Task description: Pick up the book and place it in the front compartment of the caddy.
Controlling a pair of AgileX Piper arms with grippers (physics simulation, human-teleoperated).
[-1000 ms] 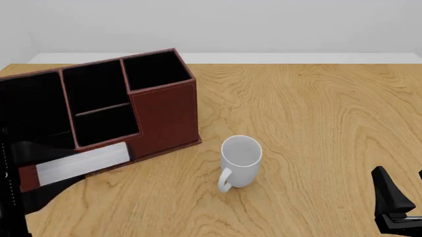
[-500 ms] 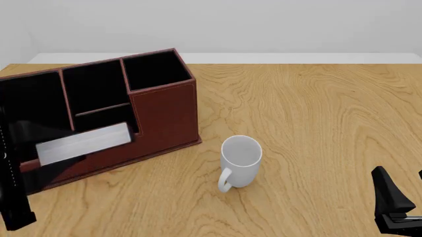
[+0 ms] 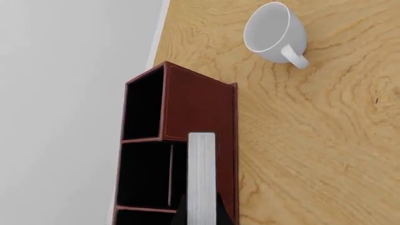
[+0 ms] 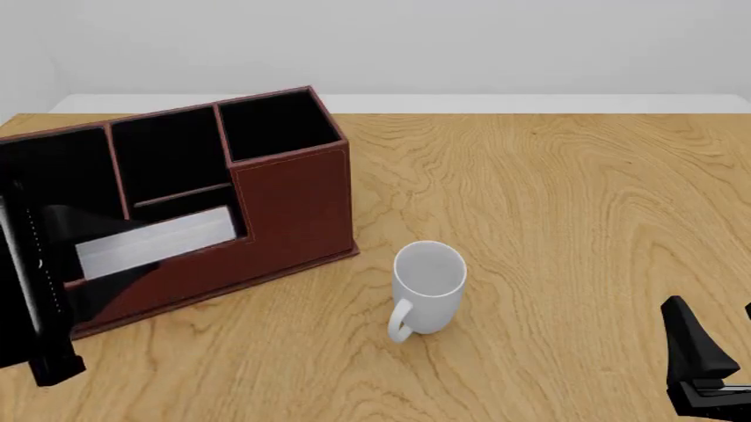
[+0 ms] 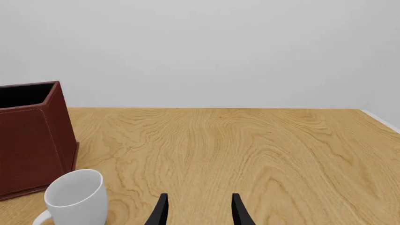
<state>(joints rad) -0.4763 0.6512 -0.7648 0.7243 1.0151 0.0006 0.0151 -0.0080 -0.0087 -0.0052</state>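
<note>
The reddish-brown caddy (image 4: 294, 202) stands at the back left of the table. My left gripper (image 4: 100, 257) is shut on the black book (image 4: 153, 239), whose white page-edge strip faces up. The book hangs in the opening of the low front compartment, just behind the stepped-down front wall, which hides its lower part. In the left wrist view the page strip (image 3: 201, 173) lies just inside the caddy's front wall (image 3: 200, 103). My right gripper (image 4: 718, 345) is open and empty near the table's front right; its fingers (image 5: 161, 211) show in the right wrist view.
A white mug (image 4: 428, 281) stands upright in front and to the right of the caddy; it also shows in the left wrist view (image 3: 269, 28) and the right wrist view (image 5: 75, 197). The caddy's end wall (image 5: 31, 140) shows in the right wrist view.
My left gripper has carried the book up and back, from in front of the caddy's low front wall to the front compartment's opening. The right arm has not moved.
</note>
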